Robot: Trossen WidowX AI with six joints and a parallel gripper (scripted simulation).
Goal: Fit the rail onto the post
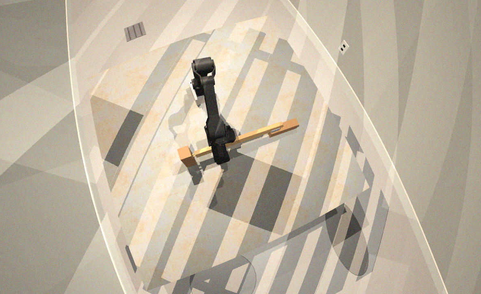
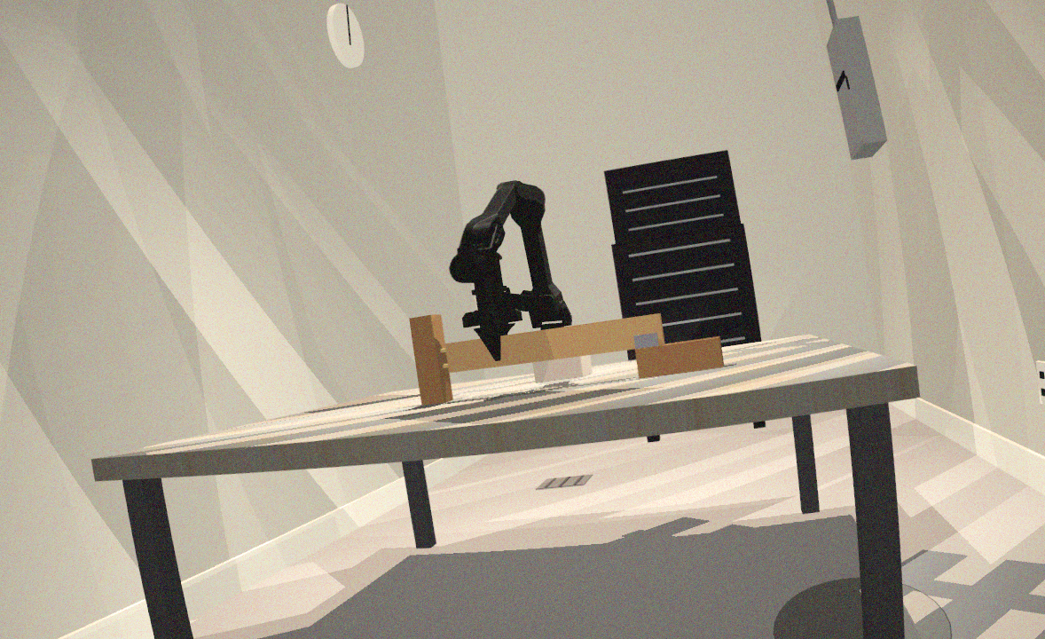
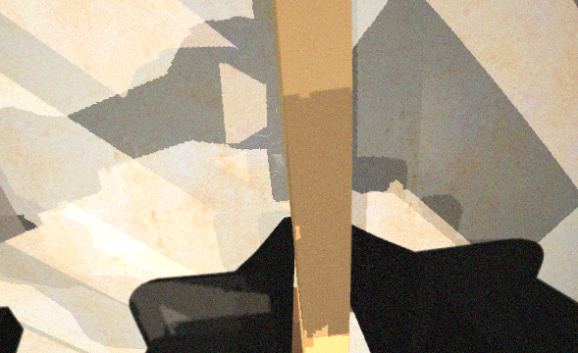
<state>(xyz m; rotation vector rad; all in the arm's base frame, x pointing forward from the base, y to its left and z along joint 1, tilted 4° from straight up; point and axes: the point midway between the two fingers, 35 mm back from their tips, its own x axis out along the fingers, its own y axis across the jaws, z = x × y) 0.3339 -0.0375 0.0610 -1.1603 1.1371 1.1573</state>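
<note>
The long light-wood rail [image 1: 249, 135] [image 2: 590, 339] [image 3: 318, 147] is held off the table and looks about level. My gripper [image 1: 219, 145] [image 2: 498, 354] [image 3: 306, 222] is shut on it, nearer its post end, pointing down. The short post [image 1: 185, 153] [image 2: 429, 361] stands upright at the left. The pegs [image 2: 444, 365] show in a narrow gap between post and rail end; the rail end is at their tips, and whether they have entered the holes is too small to tell. The far end sits at the bracket [image 1: 275, 130] [image 2: 645, 341] on the low footboard block [image 1: 290, 125] [image 2: 681, 358].
The arm's pale base [image 2: 561, 367] stands behind the rail. A dark drawer cabinet [image 2: 688, 262] is beyond the table [image 2: 510, 448]. Striped shadows cross the tabletop.
</note>
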